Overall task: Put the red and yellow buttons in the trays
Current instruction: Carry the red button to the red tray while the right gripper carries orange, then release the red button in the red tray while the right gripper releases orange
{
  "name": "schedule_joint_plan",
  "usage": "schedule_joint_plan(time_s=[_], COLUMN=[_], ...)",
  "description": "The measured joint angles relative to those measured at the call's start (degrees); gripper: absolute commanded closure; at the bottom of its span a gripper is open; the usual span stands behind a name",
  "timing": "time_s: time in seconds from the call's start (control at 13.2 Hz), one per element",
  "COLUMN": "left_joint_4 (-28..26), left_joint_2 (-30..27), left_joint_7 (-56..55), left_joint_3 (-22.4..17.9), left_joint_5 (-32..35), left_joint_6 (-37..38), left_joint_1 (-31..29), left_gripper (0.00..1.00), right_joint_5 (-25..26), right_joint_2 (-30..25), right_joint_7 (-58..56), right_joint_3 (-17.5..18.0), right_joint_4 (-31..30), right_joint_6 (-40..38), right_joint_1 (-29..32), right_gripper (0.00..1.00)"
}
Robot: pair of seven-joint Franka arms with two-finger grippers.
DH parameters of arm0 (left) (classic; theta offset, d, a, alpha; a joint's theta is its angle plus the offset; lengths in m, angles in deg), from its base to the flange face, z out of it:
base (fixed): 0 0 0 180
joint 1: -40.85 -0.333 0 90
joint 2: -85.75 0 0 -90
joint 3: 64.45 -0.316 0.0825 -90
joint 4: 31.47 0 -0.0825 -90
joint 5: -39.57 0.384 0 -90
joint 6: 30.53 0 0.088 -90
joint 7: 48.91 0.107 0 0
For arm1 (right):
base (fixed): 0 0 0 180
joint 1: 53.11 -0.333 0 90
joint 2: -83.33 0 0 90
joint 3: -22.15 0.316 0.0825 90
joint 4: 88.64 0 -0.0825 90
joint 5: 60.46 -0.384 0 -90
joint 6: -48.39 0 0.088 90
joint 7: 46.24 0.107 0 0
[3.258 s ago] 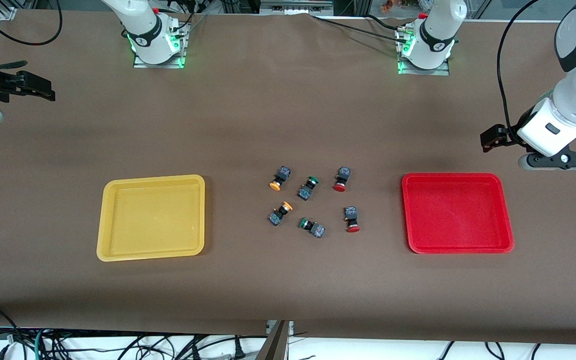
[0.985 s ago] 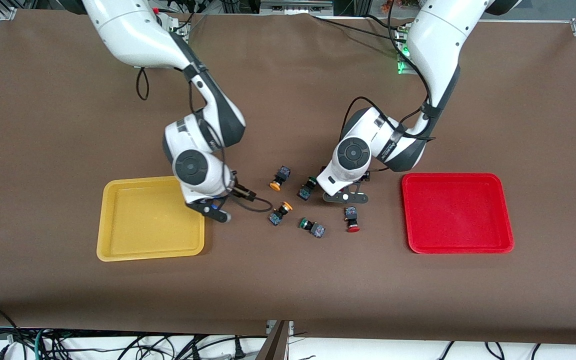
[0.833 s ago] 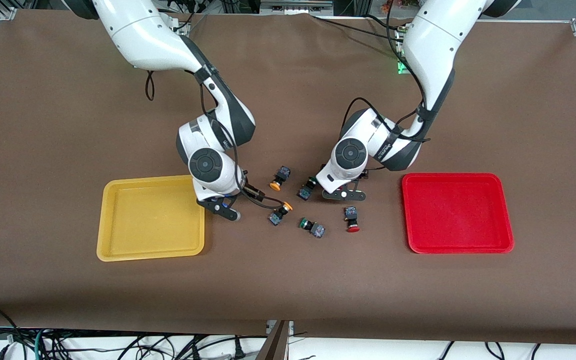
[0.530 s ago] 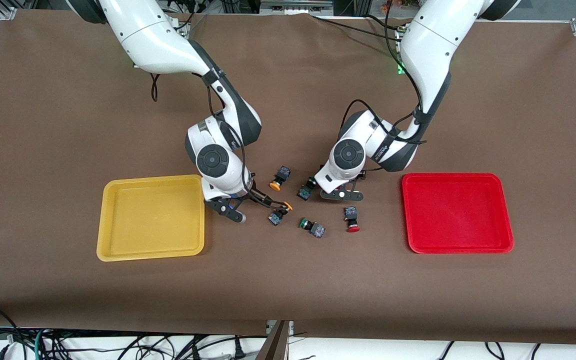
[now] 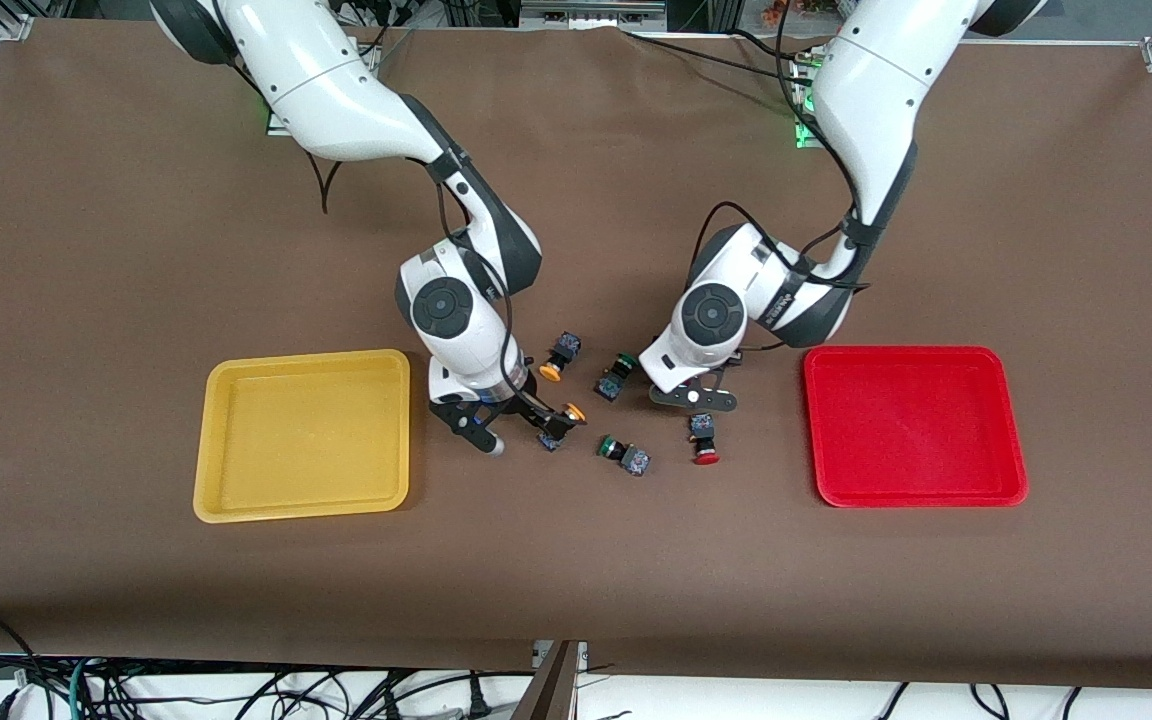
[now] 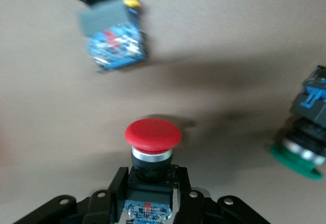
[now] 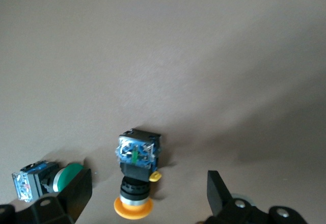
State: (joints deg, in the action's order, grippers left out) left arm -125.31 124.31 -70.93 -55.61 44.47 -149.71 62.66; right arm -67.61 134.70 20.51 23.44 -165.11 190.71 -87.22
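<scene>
Looks like a two-at-once pickup in the middle of the brown table [image 5: 136, 600], well away from every edge. Got the left gripper [image 6: 149, 175] down low and pinched shut on the dark block body of a round red-capped push-button switch [image 6: 153, 132], cap poking out past the fingers [image 6: 118, 183]. Also spotting a second red-capped switch [image 5: 704, 440] a bit nearer the front edge, untouched. Over at the right gripper [image 7: 147, 178]: spread wide, straddling an orange-yellow-capped push-button switch [image 7: 135, 180] without touching it, plus a green-capped switch [image 7: 46, 179] sitting just outside one finger.

To do this well: lift the red one straight up before swinging toward the shallow red plastic tray [image 5: 911, 430] at the left arm's end, so as not to clip the other green-capped switch [image 6: 300, 152] close by. On the yellow side, drop a touch lower, centre on the block body rather than the round cap (probably slippery there), then squeeze. Then off to the shallow yellow plastic tray [image 5: 301, 440] at the right arm's end. Nothing in either tray yet. Leave the green ones alone.
</scene>
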Motion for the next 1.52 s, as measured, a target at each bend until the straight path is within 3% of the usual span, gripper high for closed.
schedule_joint_plan(time_s=[0.15,0.23,0.38,0.45,0.53,0.76,0.98,1.36,1.44,1.52], left_joint_4=[2.5,4.0,6.5,7.2,7.3,7.2,6.7,6.0,6.0,6.0], left_joint_2=[-2.5,-3.6,-4.8,-4.8,-4.8,-3.1,1.0,3.3,3.3,3.3], left_joint_7=[9.1,14.2,25.6,31.6,37.8,54.9,61.1,61.7,61.7,61.7], left_joint_3=[-0.1,-0.2,-0.2,-0.2,-0.2,-0.2,0.4,0.6,0.6,0.6], left_joint_5=[0.0,0.0,0.0,0.0,0.0,0.0,0.0,0.0,0.0,0.0], left_joint_6=[6.6,9.9,14.2,14.8,14.8,13.5,10.6,10.0,10.0,10.0], left_joint_1=[-4.3,-6.7,-11.4,-13.8,-16.2,-21.5,-22.3,-22.0,-22.0,-22.1], left_gripper=[0.84,0.83,0.84,0.83,0.83,0.84,0.82,0.65,0.59,0.48], right_joint_5=[0.0,0.0,0.5,1.0,1.6,2.4,2.5,0.6,0.5,0.6], right_joint_2=[3.0,4.4,6.7,7.2,7.3,7.1,5.2,-3.3,-3.7,-3.6], right_joint_7=[0.3,0.3,0.3,0.3,0.2,-0.6,-11.4,-44.0,-49.8,-54.6], right_joint_3=[-0.1,-0.1,-0.4,-0.5,-0.5,-0.7,-1.8,-1.7,-1.8,-1.8], right_joint_4=[3.1,4.4,6.3,6.9,7.2,8.2,10.2,10.8,10.6,10.1], right_joint_6=[0.2,0.2,0.3,0.4,0.3,-1.1,-13.4,-34.5,-36.1,-36.9], right_joint_1=[-0.6,-0.7,-0.7,-0.7,-0.7,-0.7,1.6,17.2,19.8,21.9], right_gripper=[0.02,0.16,0.58,0.84,0.98,1.0,1.0,1.0,1.0,1.0])
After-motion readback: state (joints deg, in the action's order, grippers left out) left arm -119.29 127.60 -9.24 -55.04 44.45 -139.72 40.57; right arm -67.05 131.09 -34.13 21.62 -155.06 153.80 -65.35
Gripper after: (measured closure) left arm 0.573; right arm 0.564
